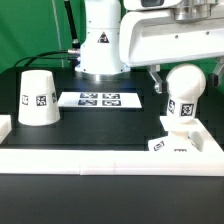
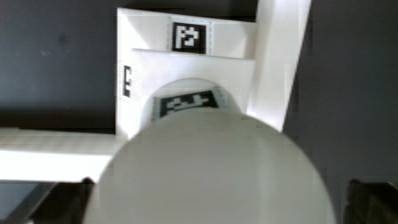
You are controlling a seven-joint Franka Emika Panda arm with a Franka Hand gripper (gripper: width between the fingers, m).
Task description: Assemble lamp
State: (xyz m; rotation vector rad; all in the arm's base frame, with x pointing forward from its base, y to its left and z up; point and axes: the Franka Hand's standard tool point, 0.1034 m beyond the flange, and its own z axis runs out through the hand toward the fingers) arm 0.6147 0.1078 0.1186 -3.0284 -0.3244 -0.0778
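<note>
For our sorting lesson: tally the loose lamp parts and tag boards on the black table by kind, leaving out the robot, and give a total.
shade: 1
bulb: 1
base: 1
marker board: 1
Total: 4

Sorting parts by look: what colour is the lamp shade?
The shade is white, bearing a black-and-white tag; exterior view best.
</note>
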